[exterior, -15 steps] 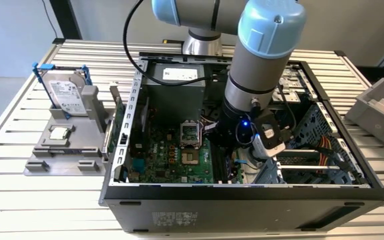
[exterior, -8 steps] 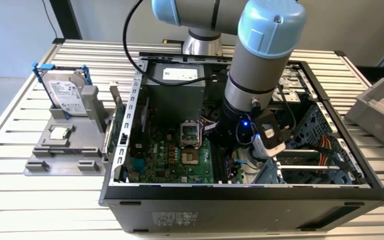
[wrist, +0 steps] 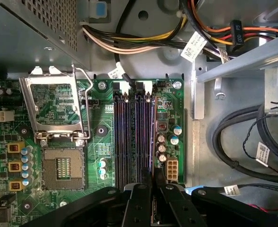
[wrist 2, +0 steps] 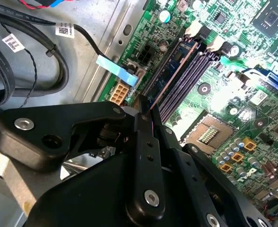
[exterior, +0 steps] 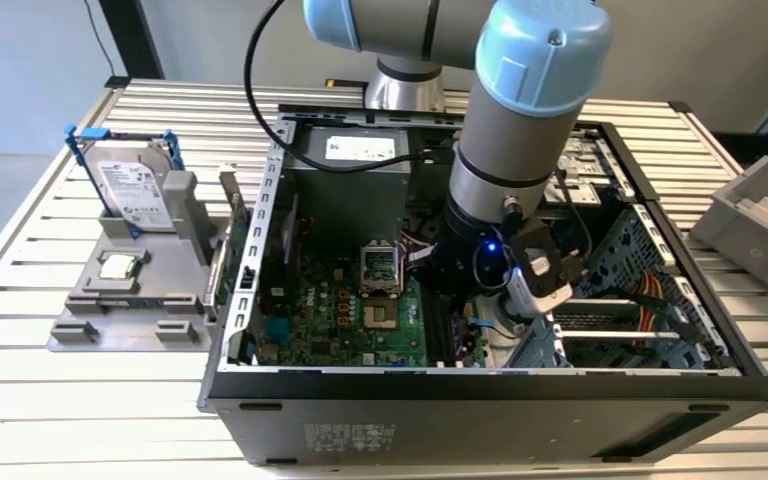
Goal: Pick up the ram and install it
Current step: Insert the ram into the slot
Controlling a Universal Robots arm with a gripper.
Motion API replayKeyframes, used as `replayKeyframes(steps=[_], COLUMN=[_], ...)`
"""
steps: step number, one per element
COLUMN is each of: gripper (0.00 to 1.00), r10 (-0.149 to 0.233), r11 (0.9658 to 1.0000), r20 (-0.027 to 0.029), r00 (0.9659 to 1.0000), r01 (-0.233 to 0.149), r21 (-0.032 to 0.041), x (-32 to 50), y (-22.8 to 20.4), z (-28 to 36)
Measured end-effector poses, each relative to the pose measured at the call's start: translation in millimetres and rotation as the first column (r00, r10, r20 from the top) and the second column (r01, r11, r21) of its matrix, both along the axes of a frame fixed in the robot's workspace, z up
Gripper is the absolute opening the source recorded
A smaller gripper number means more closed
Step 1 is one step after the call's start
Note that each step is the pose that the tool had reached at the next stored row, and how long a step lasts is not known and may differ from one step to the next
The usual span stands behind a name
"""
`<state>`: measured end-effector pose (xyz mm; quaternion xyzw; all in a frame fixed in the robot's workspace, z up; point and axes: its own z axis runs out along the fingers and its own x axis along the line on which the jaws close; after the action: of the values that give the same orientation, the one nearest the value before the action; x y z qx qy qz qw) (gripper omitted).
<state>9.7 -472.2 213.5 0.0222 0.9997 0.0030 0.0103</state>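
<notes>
The arm reaches down into the open computer case on the slatted worktop, with the end effector low over the motherboard beside the empty processor socket. In both wrist views its two black fingers are drawn close together on a thin edge-on strip, which I take to be the ram: in the second wrist view a dark, narrow stick with a brownish upper edge runs away from the fingertips along the outermost of the memory slots, apparently standing in or just above that slot. Whether it is fully seated cannot be told, since the latches at the far end are too small to read. Judged as an object, the ram should be light and stiff but fragile: a thin board that resists bending little, with chips and contact edge best left untouched. The sensible hold is on its flat faces near the top edge, pressing straight down and evenly. Outside the case, at the exterior view's left, a hard drive stands in a grey holder.
</notes>
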Motion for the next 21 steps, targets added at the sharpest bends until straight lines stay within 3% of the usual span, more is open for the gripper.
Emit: replayKeyframes(steps=[7,21], gripper=[0.0,0.0], r10=[0.0,0.0], r11=[1.0,1.0], r20=[-0.002,-0.002], r00=[1.0,1.0], r01=[0.0,0.0], r21=[0.0,-0.0063], x=[0.1,0.1], y=[0.0,2.0], z=[3.4,-0.2])
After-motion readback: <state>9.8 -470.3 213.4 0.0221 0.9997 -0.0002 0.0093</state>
